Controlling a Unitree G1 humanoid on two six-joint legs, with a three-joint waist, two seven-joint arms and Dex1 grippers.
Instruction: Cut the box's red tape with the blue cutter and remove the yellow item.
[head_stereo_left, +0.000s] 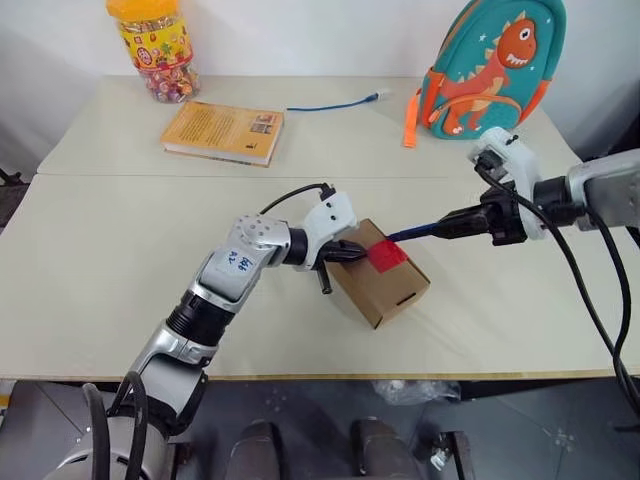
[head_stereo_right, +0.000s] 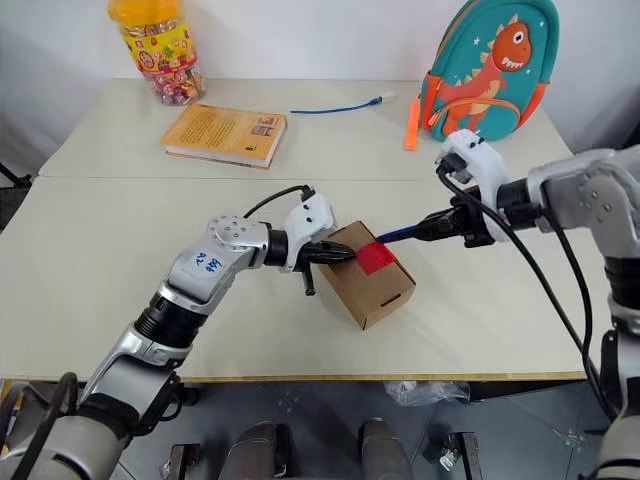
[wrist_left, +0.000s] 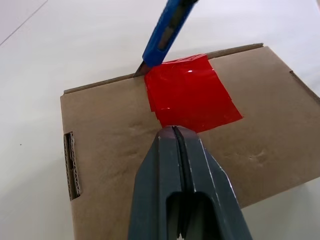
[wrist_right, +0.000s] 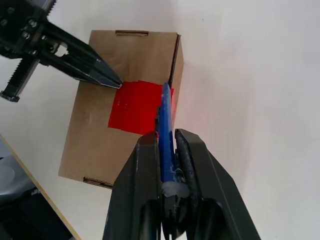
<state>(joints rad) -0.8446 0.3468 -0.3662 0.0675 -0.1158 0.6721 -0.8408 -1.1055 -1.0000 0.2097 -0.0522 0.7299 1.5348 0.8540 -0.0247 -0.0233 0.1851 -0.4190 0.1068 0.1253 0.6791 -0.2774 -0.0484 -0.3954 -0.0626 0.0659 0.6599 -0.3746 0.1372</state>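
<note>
The brown cardboard box (head_stereo_left: 372, 288) lies closed on the near table, with its slot side facing the front edge. A square of red tape (head_stereo_left: 388, 256) covers the seam on its top. My left gripper (wrist_left: 172, 131) is shut and empty. Its tips rest on the box top at the near edge of the tape. My right gripper (wrist_right: 166, 139) is shut on the blue cutter (wrist_right: 165, 112). The cutter reaches in from the right, and its dark tip (wrist_left: 141, 70) meets the tape's far edge where the flap ends. The yellow item is hidden.
On the far table stand a yellow-lidded candy jar (head_stereo_left: 155, 45), an orange book (head_stereo_left: 223, 131), a thin blue cable (head_stereo_left: 335, 104) and a teal dinosaur backpack (head_stereo_left: 490, 65). A seam (head_stereo_left: 120, 176) joins the two tables. Bare tabletop surrounds the box.
</note>
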